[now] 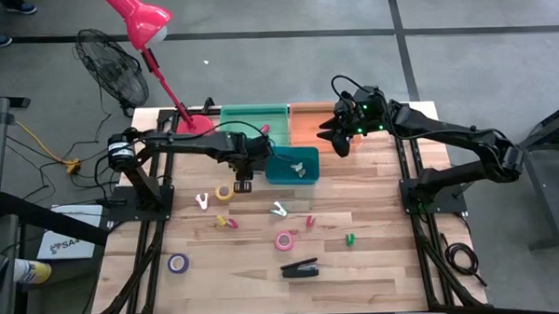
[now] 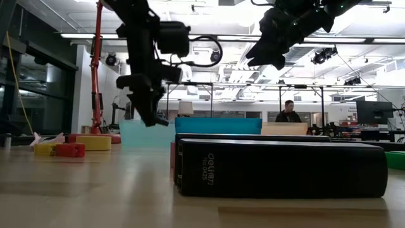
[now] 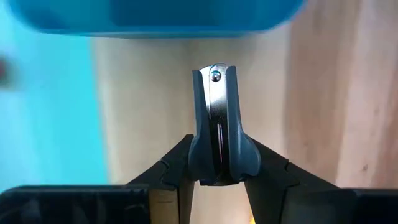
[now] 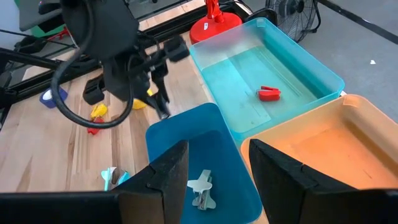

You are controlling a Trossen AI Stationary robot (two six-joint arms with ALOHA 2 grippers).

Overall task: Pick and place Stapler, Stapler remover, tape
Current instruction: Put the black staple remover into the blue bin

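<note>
A dark grey stapler remover (image 3: 216, 124) is held by my left gripper (image 1: 243, 183), shut on it above the wood just left of a small blue bin (image 1: 292, 166). The black stapler (image 1: 299, 267) lies flat near the table's front edge and fills the low view's foreground (image 2: 278, 168). Yellow tape (image 1: 224, 192), pink tape (image 1: 284, 240) and purple tape (image 1: 178, 263) lie flat on the table. My right gripper (image 1: 340, 144) hangs open and empty over the orange bin (image 1: 311, 123). My left gripper pinches the stapler remover's wide grip end (image 3: 217, 158) between its two fingers, one on each flat side. The fingers come from above, pointing steeply down. The riveted hinge end (image 3: 215, 76) points away from the fingers, and the remover hangs clear of the table.
A green bin (image 1: 254, 121) holds a red remover (image 4: 269, 93); the blue bin holds a white one (image 4: 202, 186). Loose removers lie mid-table: white (image 1: 203, 201), teal (image 1: 279, 210), red (image 1: 310, 221), green (image 1: 350, 238). A red lamp base (image 1: 194, 123) stands at the far left.
</note>
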